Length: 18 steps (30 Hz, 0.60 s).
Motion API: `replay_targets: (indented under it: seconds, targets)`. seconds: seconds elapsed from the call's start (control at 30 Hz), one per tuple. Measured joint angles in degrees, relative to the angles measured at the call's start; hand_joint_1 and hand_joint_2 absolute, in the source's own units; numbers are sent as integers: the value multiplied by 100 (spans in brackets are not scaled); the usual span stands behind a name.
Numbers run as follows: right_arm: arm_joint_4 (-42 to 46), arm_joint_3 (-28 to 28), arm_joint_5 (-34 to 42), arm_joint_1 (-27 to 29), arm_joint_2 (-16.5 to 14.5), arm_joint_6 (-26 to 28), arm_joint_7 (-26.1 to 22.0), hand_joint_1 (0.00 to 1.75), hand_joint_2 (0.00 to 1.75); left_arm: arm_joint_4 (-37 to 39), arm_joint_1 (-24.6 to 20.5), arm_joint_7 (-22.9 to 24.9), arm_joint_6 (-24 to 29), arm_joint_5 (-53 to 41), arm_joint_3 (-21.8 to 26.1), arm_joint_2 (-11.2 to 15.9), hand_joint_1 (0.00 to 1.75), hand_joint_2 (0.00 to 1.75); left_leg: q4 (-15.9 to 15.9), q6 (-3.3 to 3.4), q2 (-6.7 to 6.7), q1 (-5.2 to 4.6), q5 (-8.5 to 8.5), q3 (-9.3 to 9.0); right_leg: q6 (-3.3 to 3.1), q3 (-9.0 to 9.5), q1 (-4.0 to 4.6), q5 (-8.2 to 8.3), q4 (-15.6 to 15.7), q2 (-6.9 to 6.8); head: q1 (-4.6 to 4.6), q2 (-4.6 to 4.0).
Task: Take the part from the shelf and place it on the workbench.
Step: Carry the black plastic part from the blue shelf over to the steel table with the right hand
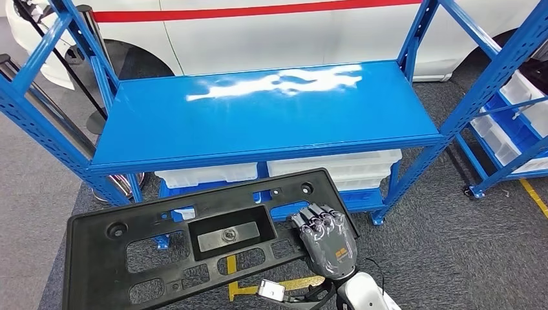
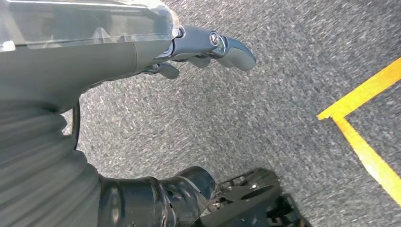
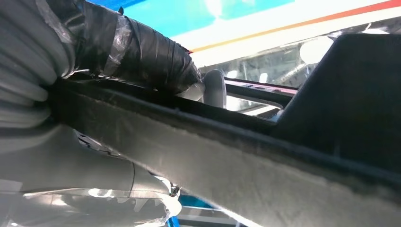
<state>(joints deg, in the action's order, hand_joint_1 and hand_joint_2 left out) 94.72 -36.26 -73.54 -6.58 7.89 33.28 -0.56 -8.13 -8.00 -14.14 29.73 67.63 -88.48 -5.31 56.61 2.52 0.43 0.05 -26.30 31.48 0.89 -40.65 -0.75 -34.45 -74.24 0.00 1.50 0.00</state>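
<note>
The part is a wide black plastic panel [image 1: 220,236] with a sunken middle and several cut-outs. It hangs low in the head view, in front of the blue shelf [image 1: 258,110]. My right hand [image 1: 326,239] grips the panel's right end, fingers lying over its top face. In the right wrist view the panel's edge [image 3: 236,161] runs across close up, and my right hand [image 3: 142,56] wraps over it. My left hand [image 2: 189,47] hangs above the grey carpet with its fingers stretched out, holding nothing.
The shelf's top board is bare and glossy. White bins [image 1: 336,165] sit on its lower level. A second blue rack with white bins [image 1: 510,110] stands at the right. A white car [image 1: 291,32] is behind. Yellow floor tape [image 2: 364,146] crosses the carpet.
</note>
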Motion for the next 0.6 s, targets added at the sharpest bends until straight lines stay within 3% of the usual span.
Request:
replay_targets:
  seconds: [0.03,0.07,0.13,0.2,0.33,0.4,0.5,0.53,0.57,0.6]
  targets:
    - [-2,0,0,10,2,-1,0,166,175,0,3,1,0,-1,-2,-1,0,175,35,-1,1,1,1,36,10,11,-6,26,-52,-1,-1,0]
    - [-3,0,-1,16,5,-1,-1,166,175,0,3,1,-1,-1,-3,-1,0,175,76,-6,1,4,-1,71,17,133,-15,153,120,-2,0,0]
    - [-3,0,-1,14,9,-1,0,166,175,0,-1,5,-4,-2,-6,-2,0,175,182,-39,-5,-2,-23,144,13,532,-30,432,800,-4,1,0]
    - [1,0,0,11,10,-1,1,166,175,0,-3,10,-7,-2,-8,-2,0,175,290,-94,-11,-25,-46,223,-44,735,-24,521,1221,4,-3,0]
    - [3,0,12,38,13,-3,1,166,175,0,0,10,-7,-1,-8,-2,0,175,356,-207,-16,-24,-64,294,-200,684,-10,565,1272,8,-8,0]
    - [3,0,29,41,12,-2,1,166,175,0,0,9,-6,2,-9,-2,0,175,692,-272,-19,-4,-341,433,-270,648,-30,613,1289,-6,-10,0]
    - [2,0,49,63,11,-1,1,166,175,0,5,9,-3,8,-10,-2,0,175,1692,-335,-19,20,-897,794,-310,570,-10,669,1287,-19,-11,0]
    - [2,0,52,73,11,-1,1,166,175,0,7,9,-2,9,-10,-2,0,175,1826,-328,-20,21,-926,812,-313,546,0,687,1286,-21,-11,0]
    - [1,0,54,80,11,-1,1,166,175,0,9,9,-1,10,-10,-1,0,175,1766,-310,-20,18,-860,736,-313,530,11,703,1285,-20,-11,0]
    - [1,0,55,83,11,-1,1,166,175,0,9,9,1,13,-10,-1,0,175,1460,-274,-23,9,-696,537,-311,522,23,717,1286,-17,-11,0]
